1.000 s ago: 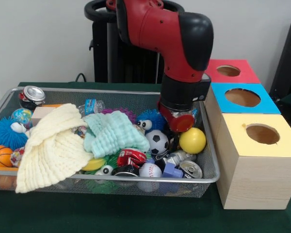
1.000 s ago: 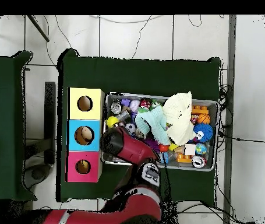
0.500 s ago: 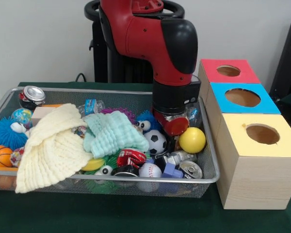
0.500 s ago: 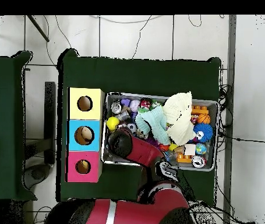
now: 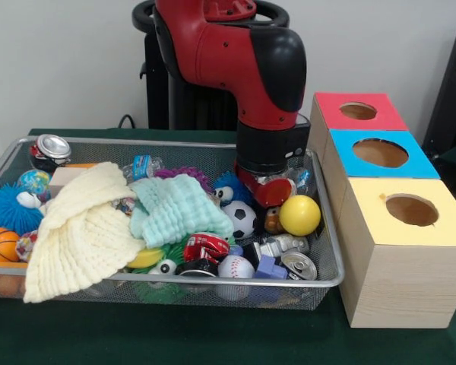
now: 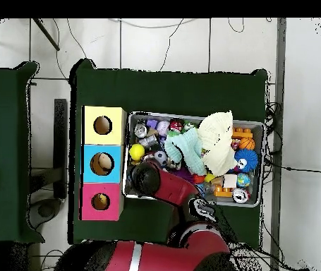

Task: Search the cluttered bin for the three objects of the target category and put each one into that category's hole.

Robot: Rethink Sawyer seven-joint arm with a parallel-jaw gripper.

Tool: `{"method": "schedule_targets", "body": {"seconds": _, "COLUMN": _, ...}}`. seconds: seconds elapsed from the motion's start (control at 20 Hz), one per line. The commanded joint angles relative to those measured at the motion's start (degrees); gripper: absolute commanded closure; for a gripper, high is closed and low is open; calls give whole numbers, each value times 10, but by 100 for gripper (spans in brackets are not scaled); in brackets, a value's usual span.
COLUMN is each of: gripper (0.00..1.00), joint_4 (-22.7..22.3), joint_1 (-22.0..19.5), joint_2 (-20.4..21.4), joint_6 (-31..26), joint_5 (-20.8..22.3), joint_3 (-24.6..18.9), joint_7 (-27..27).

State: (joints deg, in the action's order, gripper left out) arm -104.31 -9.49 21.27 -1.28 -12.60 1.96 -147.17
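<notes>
The wire bin (image 5: pixel 328 251) is full of mixed toys, balls, cans and cloths. My gripper (image 5: pixel 269 190) is low in the bin's right rear part, hidden under the red and black wrist. It sits just behind a yellow ball (image 5: pixel 300 215) and a soccer ball (image 5: pixel 244 219). A baseball (image 5: pixel 235 267), a crushed red can (image 5: pixel 205 245) and a silver can (image 5: pixel 298 265) lie near the front rim. From overhead the arm (image 6: pixel 156 180) covers the bin's corner beside the yellow ball (image 6: pixel 136 150). Nothing shows whether it holds anything.
Three boxes with round holes stand right of the bin: red (image 5: pixel 357 112), blue (image 5: pixel 380 152), yellow (image 5: pixel 410 209). A cream cloth (image 5: pixel 83 228) and a mint cloth (image 5: pixel 178 205) cover the bin's middle. A basketball (image 5: pixel 0 243), a blue spiky ball (image 5: pixel 7 209) and a can (image 5: pixel 52 148) lie left.
The arm barely moved in the front view and stayed low in the bin behind the soccer ball and yellow ball.
</notes>
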Motion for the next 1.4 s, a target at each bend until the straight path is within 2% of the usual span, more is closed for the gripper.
{"method": "schedule_targets", "body": {"seconds": 0.05, "gripper": 100, "joint_4": 70, "joint_1": -6, "joint_2": -79, "joint_6": 125, "joint_5": -10, "joint_3": -67, "joint_7": -91}}
{"method": "schedule_targets", "body": {"seconds": 0.25, "gripper": 100, "joint_4": 68, "joint_1": 15, "joint_2": -63, "joint_6": 95, "joint_5": -25, "joint_3": -45, "joint_7": -85}}
{"method": "schedule_targets", "body": {"seconds": 0.6, "gripper": 100, "joint_4": 80, "joint_1": 84, "joint_2": -10, "joint_6": -59, "joint_5": -61, "joint_3": 43, "joint_7": -70}}
{"method": "schedule_targets", "body": {"seconds": 0.9, "gripper": 100, "joint_4": 104, "joint_1": 122, "joint_2": 12, "joint_6": -165, "joint_5": -67, "joint_3": 93, "joint_7": -65}}
{"method": "schedule_targets", "body": {"seconds": 1.1, "gripper": 100, "joint_4": 113, "joint_1": 128, "joint_2": 20, "joint_6": -206, "joint_5": -58, "joint_3": 107, "joint_7": -64}}
{"method": "schedule_targets", "body": {"seconds": 1.4, "gripper": 100, "joint_4": 123, "joint_1": 124, "joint_2": 23, "joint_6": -223, "joint_5": -48, "joint_3": 110, "joint_7": -60}}
